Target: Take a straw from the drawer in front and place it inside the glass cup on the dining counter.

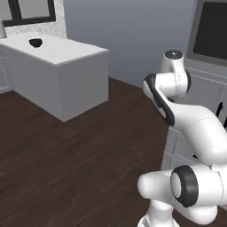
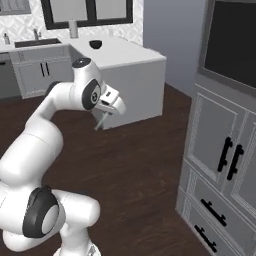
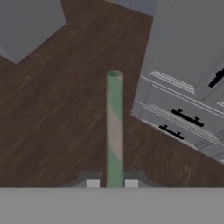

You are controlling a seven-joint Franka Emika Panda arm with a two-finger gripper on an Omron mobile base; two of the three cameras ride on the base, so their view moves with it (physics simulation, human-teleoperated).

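I have the gripper point(image 3: 112, 183) clenched on the straw point(image 3: 114, 131), with one dark finger on each side of its lower end in the hand view. The straw is a pale green stick pointing straight away from the fingers, over dark wood floor point(image 3: 57, 122). In the right base view I see the same straw point(image 2: 101, 120) as a thin pale line slanting down out of the gripper point(image 2: 107, 113), held in the air above the floor, in front of the white dining counter point(image 2: 130, 65).

The dining counter stands well beyond the gripper in the right base view, and a dark bowl point(image 2: 95, 44) sits on its top near the far end. In the left base view the counter point(image 1: 66, 57) is at the upper left with the bowl point(image 1: 35, 42) on it, well apart from the arm. I cannot make out the glass cup on it.

To the right of the gripper in the right base view is a tall grey cabinet point(image 2: 215, 135) with black handles; its lower drawers point(image 2: 210, 210) are shut.
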